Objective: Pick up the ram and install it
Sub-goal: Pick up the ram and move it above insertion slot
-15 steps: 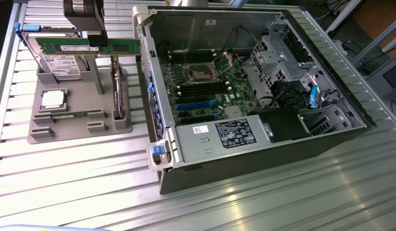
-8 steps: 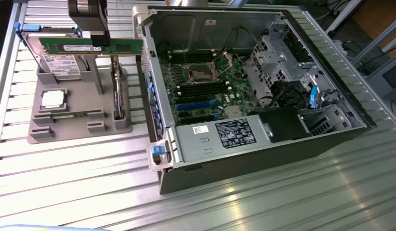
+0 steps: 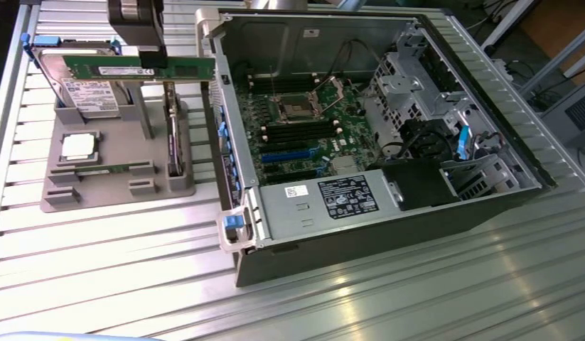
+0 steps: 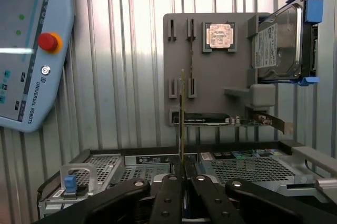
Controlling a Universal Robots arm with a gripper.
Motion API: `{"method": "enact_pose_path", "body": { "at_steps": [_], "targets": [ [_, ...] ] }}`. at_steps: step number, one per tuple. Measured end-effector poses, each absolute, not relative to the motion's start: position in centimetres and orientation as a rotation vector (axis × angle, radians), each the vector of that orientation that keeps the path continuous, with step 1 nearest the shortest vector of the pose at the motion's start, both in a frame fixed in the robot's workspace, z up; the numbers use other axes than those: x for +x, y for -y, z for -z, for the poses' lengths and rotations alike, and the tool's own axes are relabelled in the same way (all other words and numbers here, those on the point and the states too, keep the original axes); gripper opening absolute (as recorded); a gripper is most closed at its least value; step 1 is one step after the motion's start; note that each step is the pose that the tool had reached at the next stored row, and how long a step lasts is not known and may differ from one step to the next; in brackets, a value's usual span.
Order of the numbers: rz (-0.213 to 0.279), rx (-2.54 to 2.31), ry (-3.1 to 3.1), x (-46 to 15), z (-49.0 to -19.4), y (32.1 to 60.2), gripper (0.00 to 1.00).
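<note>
Ribbed metal table point(image 3: 131, 270), ram point(image 3: 107, 69) aloft

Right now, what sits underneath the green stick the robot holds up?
The grey holder tray lies below the ram, gripped by the gripper. The ram covers part of the hard drive behind it.

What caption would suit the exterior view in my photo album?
Gripper shut on the ram, holding it over the grey parts holder beside the open computer case.
</note>
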State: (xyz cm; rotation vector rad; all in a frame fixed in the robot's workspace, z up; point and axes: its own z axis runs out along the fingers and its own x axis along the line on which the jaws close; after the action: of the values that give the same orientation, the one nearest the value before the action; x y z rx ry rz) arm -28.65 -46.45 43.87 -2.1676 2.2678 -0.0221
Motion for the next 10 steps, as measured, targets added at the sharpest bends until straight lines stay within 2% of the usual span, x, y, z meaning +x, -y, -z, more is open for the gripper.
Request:
{"method": "enact_pose_path", "body": {
  "at_steps": [10],
  "targets": [
    [0.018,-2.171,-2.269,-27.63,-43.86,46.45,0.12]
  ]
}}
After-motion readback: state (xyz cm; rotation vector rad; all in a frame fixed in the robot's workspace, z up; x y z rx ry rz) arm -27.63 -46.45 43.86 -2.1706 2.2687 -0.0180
